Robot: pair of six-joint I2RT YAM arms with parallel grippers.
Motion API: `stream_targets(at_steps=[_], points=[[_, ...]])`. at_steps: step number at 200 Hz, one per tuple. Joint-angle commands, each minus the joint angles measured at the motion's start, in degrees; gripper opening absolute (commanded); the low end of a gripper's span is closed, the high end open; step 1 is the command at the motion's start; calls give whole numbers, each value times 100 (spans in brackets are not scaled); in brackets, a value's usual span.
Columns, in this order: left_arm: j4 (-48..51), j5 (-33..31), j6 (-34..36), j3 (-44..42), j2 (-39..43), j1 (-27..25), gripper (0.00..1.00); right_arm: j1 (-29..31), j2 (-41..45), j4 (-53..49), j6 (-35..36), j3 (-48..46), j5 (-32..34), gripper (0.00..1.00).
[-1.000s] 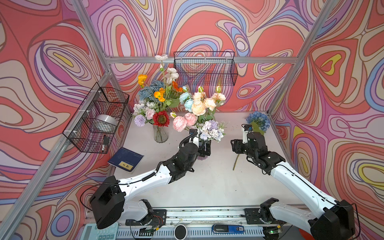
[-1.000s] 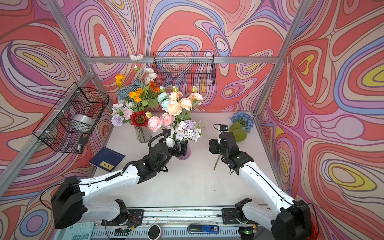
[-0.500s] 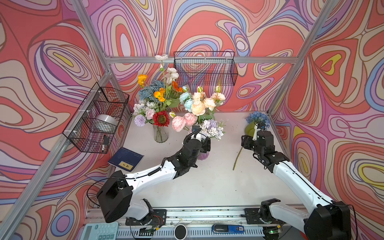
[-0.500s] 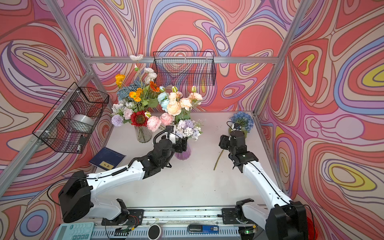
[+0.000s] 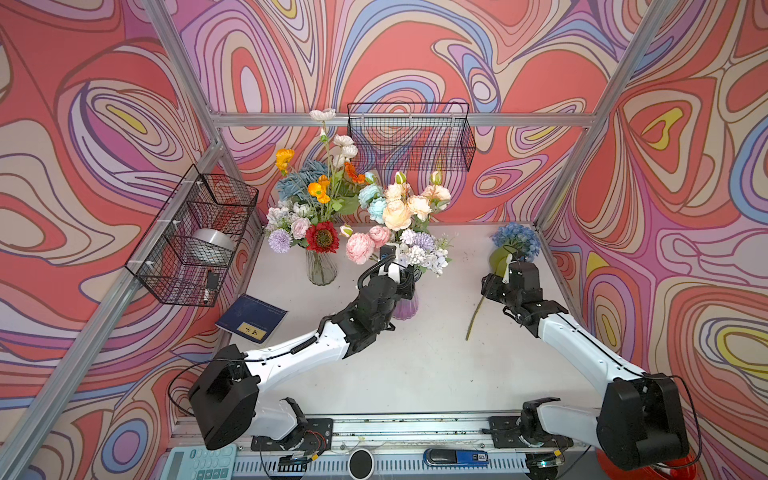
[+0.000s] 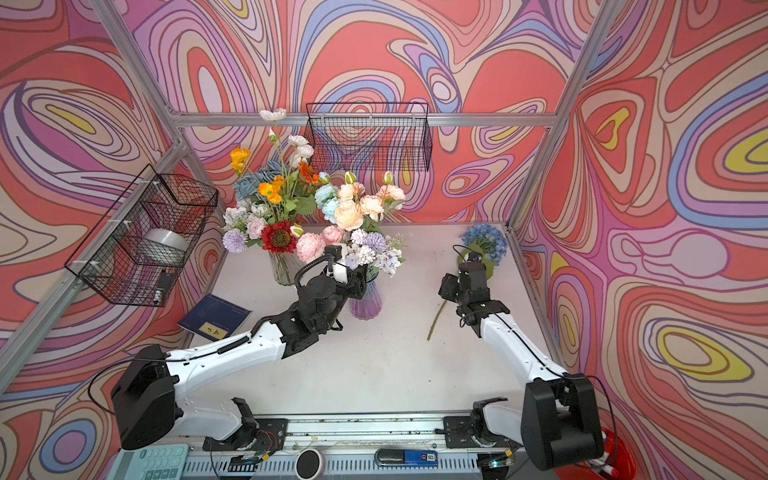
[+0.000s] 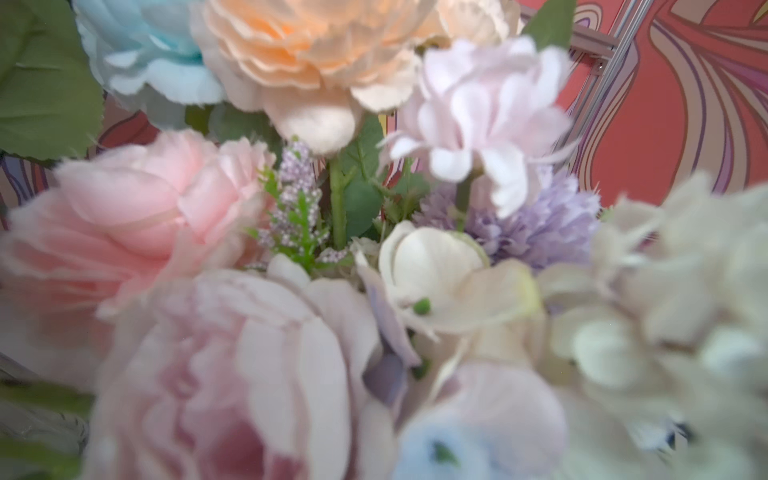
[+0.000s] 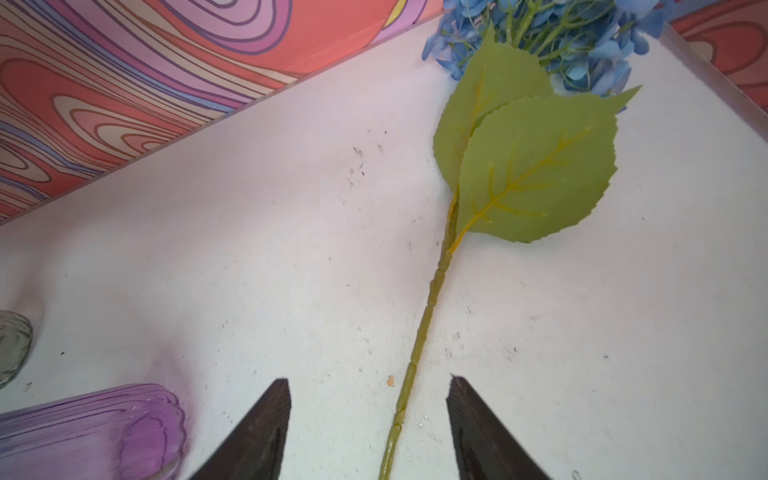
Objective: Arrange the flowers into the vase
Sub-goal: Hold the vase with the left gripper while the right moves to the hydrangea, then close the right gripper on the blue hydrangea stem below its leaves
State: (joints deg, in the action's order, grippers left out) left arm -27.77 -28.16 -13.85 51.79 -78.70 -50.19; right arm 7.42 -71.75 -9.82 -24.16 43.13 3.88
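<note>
Right wrist view: the hydrangea (image 8: 532,166) lies flat on the table (image 8: 208,249), its bloom toward the far right corner. Its stem (image 8: 419,332) runs back between the fingers of the right claw (image 8: 370,378), which stands apart just above it and grips nothing. The step in hand looks like picking up this one loose flower. The next move calls for lowering onto the stem, closing, then carrying it stem-first to the purple vase (image 5: 405,309) mid-table. In a top view the left claw (image 5: 406,282) is part open, buried under the blooms (image 5: 419,249) at that vase's mouth; what it holds, if anything, I cannot tell.
</note>
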Motion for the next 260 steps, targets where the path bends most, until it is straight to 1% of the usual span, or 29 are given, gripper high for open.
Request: stream_targets(at_steps=[1, 42, 63, 87, 117, 153, 197, 229, 243, 260], points=[[-543, -265, 236, -113, 344, 49, 57, -128, -129, 14, -154, -77, -113, 63], [-530, -354, 81, -330, 573, 161, 60, -587, -300, 49, -508, -205, -452, 63], [-478, -464, -53, -432, 609, 181, 61, -774, -532, 80, -627, -202, -619, 62], [-487, -571, -166, -578, 705, 195, 61, -892, -964, 251, -773, -163, -856, 61], [-492, -661, -197, -677, 774, 220, 62, -914, -1561, 664, -796, 24, -868, 59], [-558, -750, -215, -770, 829, 222, 62, -1005, -2411, 863, -920, 536, -946, 57], [-585, -781, -241, -916, 967, 263, 63, -1051, -2940, 1194, -1191, 925, -955, 47], [-573, -779, -250, -975, 1054, 291, 63, -1050, -3382, 1401, -1408, 1117, -1098, 34], [-585, -801, -268, -1008, 1087, 312, 63, -1052, -3481, 1435, -1433, 1174, -1114, 25], [-572, -805, -294, -1034, 1110, 326, 63, -1058, -3569, 1440, -1433, 1214, -1100, 20]])
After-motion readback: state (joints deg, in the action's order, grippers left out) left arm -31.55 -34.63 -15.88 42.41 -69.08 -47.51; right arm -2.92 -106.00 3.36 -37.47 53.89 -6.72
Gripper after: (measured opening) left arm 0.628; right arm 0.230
